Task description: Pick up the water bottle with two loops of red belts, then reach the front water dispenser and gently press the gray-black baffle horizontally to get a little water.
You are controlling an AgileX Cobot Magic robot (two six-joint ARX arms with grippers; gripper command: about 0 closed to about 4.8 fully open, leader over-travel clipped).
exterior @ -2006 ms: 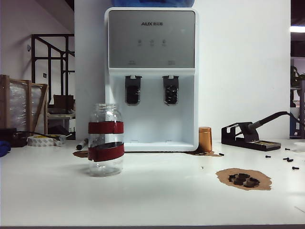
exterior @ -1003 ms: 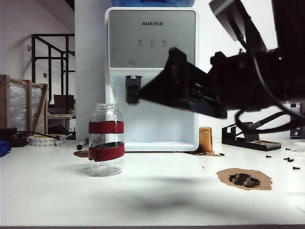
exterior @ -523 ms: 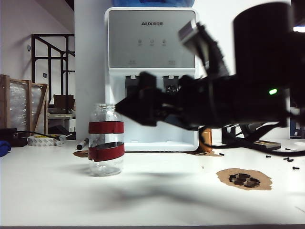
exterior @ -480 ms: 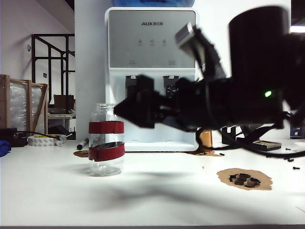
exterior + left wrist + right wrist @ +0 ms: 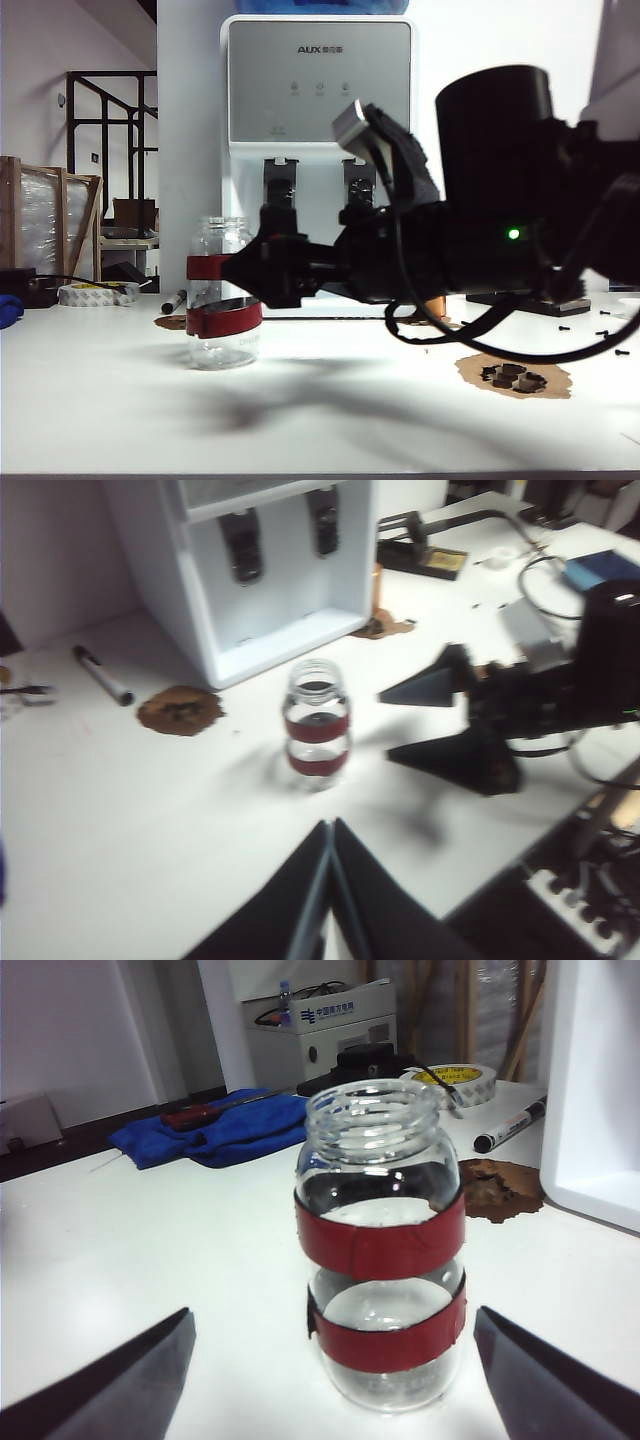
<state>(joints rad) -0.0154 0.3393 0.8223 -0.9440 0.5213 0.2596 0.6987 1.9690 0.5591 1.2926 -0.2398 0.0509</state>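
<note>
The water bottle [image 5: 222,296], a clear jar with two dark-red bands, stands upright on the white table [image 5: 120,410], left of the water dispenser [image 5: 318,150]. My right gripper [image 5: 236,272] reaches in from the right at band height. It is open, with its fingertips [image 5: 150,1355] spread wider than the bottle [image 5: 382,1250] and just short of it. From the left wrist view, the right gripper [image 5: 386,726] sits beside the bottle [image 5: 317,725], apart from it. My left gripper [image 5: 330,827] hovers above the near table, shut and empty. The gray-black baffle [image 5: 359,186] shows above the right arm.
A copper cylinder [image 5: 378,580] and a soldering stand [image 5: 425,555] sit right of the dispenser. A marker [image 5: 103,675] and a brown patch [image 5: 180,708] lie to its left. A tape roll [image 5: 462,1082] and blue cloth [image 5: 225,1125] lie beyond the bottle.
The right arm came in from the upper right, sank and reached left until its open fingers stood beside the bottle. The bottle has not moved.
</note>
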